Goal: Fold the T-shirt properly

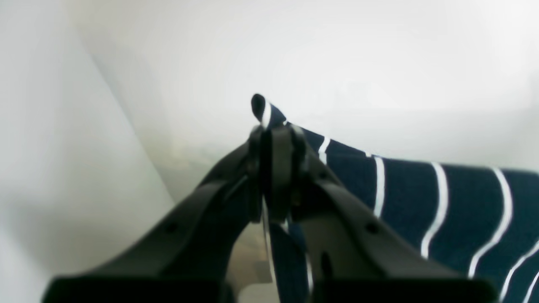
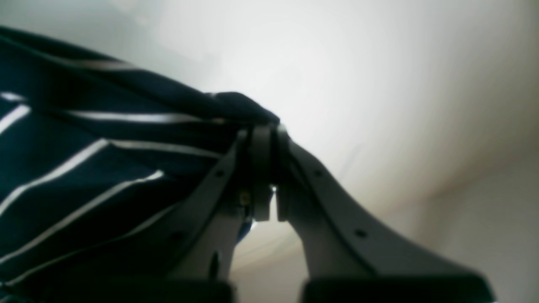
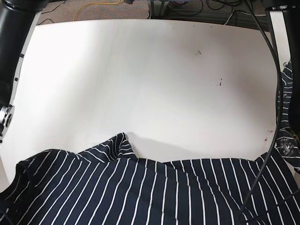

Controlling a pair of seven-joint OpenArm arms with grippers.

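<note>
Fabric of the T-shirt (image 3: 154,192) spans crosswise between both arms at the near edge of the desk (image 3: 150,79) — left claw (image 1: 276,168) and right claw (image 2: 265,168) each clamped on an opposite end, equally near.

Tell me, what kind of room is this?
Probably a robotics lab or workshop, not a home. A plain white table holds a striped T-shirt, robot arms stand at both sides, and loose cables lie on the floor beyond.
</note>
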